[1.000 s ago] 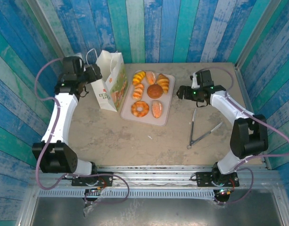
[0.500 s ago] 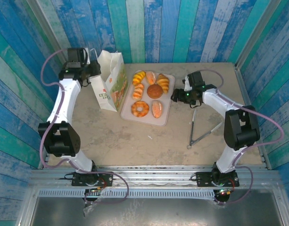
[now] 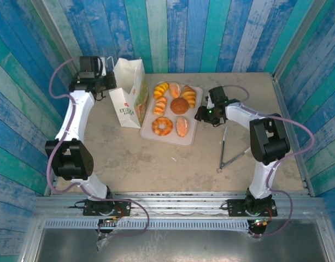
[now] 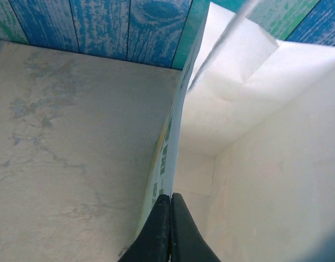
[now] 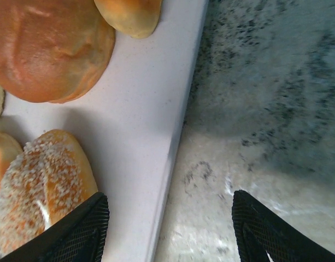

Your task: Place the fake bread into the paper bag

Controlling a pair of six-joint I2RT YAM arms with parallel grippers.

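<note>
My right gripper [image 5: 168, 229], spread wide, straddles the tray [image 5: 142, 103] edge, the sugar-dusted bun [image 5: 39, 191] just left of it; my left gripper [image 4: 170, 218] pinches the paper bag [image 4: 254, 142] wall.

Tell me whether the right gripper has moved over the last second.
Yes. The right gripper has slid away from the tongs toward the tray, and now sits open astride the tray's right edge.

Top external: sitting high behind the arm bases, looking steeply down, taking in the whole tabletop [image 3: 156, 158].
Left wrist: looking along its claw [image 4: 171, 201] at the paper bag [image 4: 254, 136] wall from close by, sharing bag and tabletop with the top view.
Right wrist: looking straight down from very near, sharing the tray [image 5: 140, 125] edge with the top view.
</note>
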